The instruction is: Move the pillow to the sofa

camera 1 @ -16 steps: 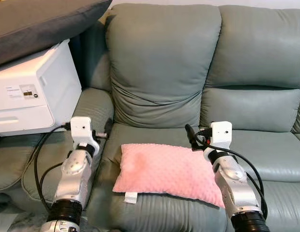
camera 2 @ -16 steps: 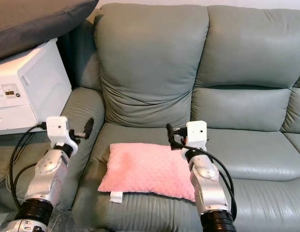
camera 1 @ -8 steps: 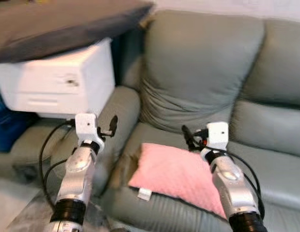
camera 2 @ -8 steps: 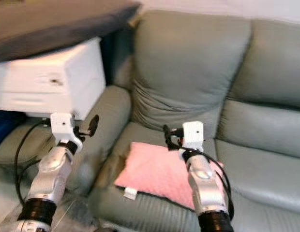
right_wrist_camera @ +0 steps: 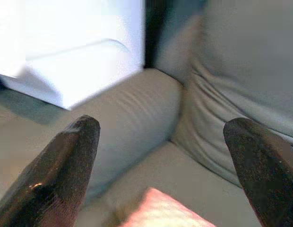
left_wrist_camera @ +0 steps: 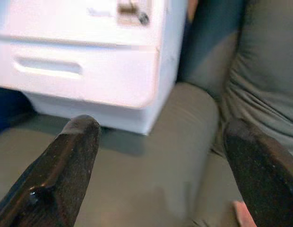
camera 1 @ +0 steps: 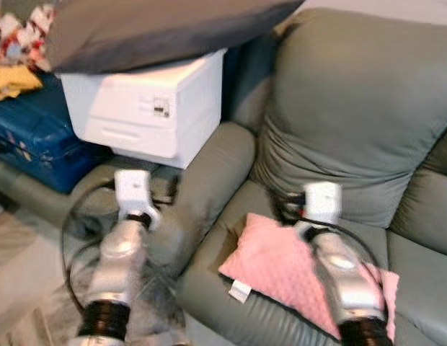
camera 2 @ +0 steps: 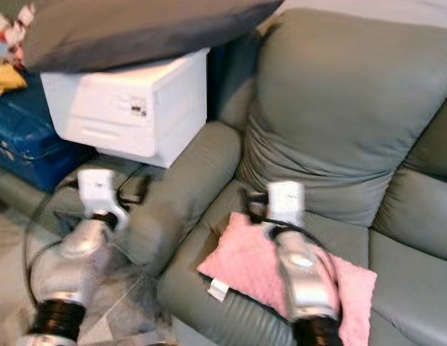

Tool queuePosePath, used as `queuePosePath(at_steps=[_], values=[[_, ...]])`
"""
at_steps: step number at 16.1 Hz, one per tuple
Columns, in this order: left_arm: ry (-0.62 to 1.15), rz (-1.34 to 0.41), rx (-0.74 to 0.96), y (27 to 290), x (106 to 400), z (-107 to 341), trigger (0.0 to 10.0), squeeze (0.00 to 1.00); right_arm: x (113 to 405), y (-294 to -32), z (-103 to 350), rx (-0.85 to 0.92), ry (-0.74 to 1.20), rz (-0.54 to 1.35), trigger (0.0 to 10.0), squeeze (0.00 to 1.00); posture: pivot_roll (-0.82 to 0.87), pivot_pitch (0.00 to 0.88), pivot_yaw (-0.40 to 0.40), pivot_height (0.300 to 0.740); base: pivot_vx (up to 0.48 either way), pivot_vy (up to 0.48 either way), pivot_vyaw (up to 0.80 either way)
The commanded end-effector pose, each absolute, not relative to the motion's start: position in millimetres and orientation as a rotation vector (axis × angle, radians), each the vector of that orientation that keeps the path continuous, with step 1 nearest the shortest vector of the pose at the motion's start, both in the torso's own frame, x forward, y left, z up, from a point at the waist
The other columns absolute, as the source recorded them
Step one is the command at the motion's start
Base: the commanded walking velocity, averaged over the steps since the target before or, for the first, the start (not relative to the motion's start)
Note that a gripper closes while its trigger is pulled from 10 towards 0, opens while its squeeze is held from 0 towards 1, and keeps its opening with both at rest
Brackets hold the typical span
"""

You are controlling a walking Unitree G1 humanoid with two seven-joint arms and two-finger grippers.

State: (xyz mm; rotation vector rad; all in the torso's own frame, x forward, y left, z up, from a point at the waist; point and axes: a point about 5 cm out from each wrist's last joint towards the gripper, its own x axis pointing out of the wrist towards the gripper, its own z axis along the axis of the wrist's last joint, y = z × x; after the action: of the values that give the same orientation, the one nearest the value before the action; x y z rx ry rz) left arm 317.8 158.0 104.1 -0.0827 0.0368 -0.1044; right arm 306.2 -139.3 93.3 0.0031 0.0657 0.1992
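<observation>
the pink pillow [camera 1: 281, 263] already lies flat on the sofa [camera 1: 368, 115] seat cushion, its long axis running from about ten o'clock to four o'clock. the right hand [right_wrist_camera: 160, 165] hovers just over the pillow's far edge, fingers spread apart and holding nothing. the left hand [left_wrist_camera: 156, 170], also open and empty, sits out at nine o'clock over the armrest [camera 1: 216, 166], near the white printer [camera 1: 151, 108]. the right arm is clearly the closer one; the job looks all but done.
</observation>
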Motion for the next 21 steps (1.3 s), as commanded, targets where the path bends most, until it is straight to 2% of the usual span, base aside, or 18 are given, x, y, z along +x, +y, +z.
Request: queuePosePath(at_steps=[1,13,18,21], values=[[0.032,-0.132,-0.082,149.3,317.5,106.7,10.0,0.00,306.2,-147.6,97.1,-0.005,0.057,0.180,10.0,0.00,-0.05,0.000,0.034,0.740,0.000,0.000,0.80],[0.042,-0.128,-0.093,152.1,314.2,108.9,10.0,0.00,299.3,-144.0,98.1,0.000,0.064,0.211,10.0,0.00,-0.06,0.000,0.035,0.740,0.000,0.000,0.80],[0.079,-0.114,-0.110,164.5,301.9,97.9,10.0,0.00,288.3,-163.3,96.8,-0.013,0.079,0.144,10.0,0.00,-0.07,0.000,0.022,0.740,0.000,0.000,0.00],[0.084,-0.114,-0.118,160.7,302.8,96.9,10.0,0.00,287.4,-162.7,97.1,-0.022,0.079,0.147,10.0,0.00,-0.08,0.000,0.022,0.740,0.000,0.000,0.00]])
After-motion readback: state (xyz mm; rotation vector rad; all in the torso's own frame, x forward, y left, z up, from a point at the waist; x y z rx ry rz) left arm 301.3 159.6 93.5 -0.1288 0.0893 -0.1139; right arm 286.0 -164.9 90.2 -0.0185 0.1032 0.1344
